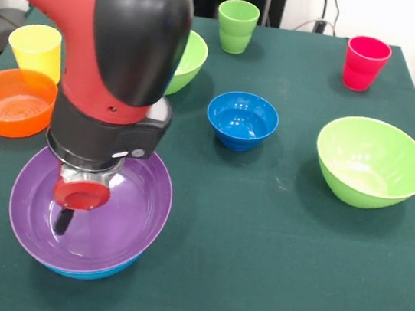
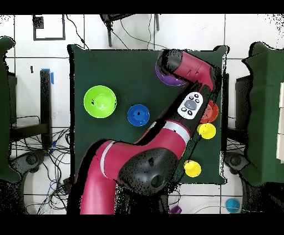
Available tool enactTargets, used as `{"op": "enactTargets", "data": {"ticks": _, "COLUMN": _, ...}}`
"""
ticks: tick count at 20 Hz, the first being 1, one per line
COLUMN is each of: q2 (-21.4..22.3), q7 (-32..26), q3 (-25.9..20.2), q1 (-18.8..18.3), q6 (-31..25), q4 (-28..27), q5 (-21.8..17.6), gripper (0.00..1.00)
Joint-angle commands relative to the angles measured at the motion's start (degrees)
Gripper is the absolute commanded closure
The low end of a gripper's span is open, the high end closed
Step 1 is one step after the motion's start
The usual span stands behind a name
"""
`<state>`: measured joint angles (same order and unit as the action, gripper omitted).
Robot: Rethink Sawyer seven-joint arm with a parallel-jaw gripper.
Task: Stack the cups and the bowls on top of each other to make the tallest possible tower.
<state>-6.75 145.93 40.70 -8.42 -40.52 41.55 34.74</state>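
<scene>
Gripper (image 1: pixel 64 220): lower left of front view, down inside purple bowl (image 1: pixel 133 215); open or closed cannot be told
Tower: purple bowl nested in large blue bowl (image 1: pixel 87 272)
Small blue bowl (image 1: pixel 242 119): centre
Green bowl (image 1: pixel 372 162): right, on tabletop (image 1: pixel 253 270)

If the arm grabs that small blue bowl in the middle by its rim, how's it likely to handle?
The small blue bowl looks like thin glossy plastic, so probably light and rigid, but slippery to pinch. It sits upright on a narrow base on the green cloth, apart from the other bowls, so an off-centre push may tip it rather than slide it.
</scene>
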Motion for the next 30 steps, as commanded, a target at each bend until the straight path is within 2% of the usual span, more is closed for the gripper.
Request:
{"op": "enactTargets", "data": {"ticks": 1, "q2": -1.24, "q7": 5.37, "q3": -5.36, "q1": -1.69, "q6": 0.13, "q4": -3.08, "q5": -0.54, "gripper": 0.0}}
{"op": "enactTargets", "data": {"ticks": 6, "q2": -0.96, "q7": 4.91, "q3": -6.1, "q1": -1.69, "q6": 1.4, "q4": -2.15, "q5": -0.88, "gripper": 0.0}}
{"op": "enactTargets", "data": {"ticks": 12, "q2": -4.28, "q7": 3.92, "q3": -5.64, "q1": -3.17, "q6": 3.38, "q4": -6.53, "q5": -1.05, "gripper": 0.0}}
{"op": "enactTargets", "data": {"ticks": 20, "q2": -4.19, "q7": 6.17, "q3": -4.48, "q1": -2.16, "q6": 2.41, "q4": -6.33, "q5": -1.07, "gripper": 0.0}}
{"op": "enactTargets", "data": {"ticks": 30, "q2": -5.6, "q7": 8.04, "q3": -2.43, "q1": -2.29, "q6": 1.13, "q4": -8.79, "q5": -0.46, "gripper": 0.0}}
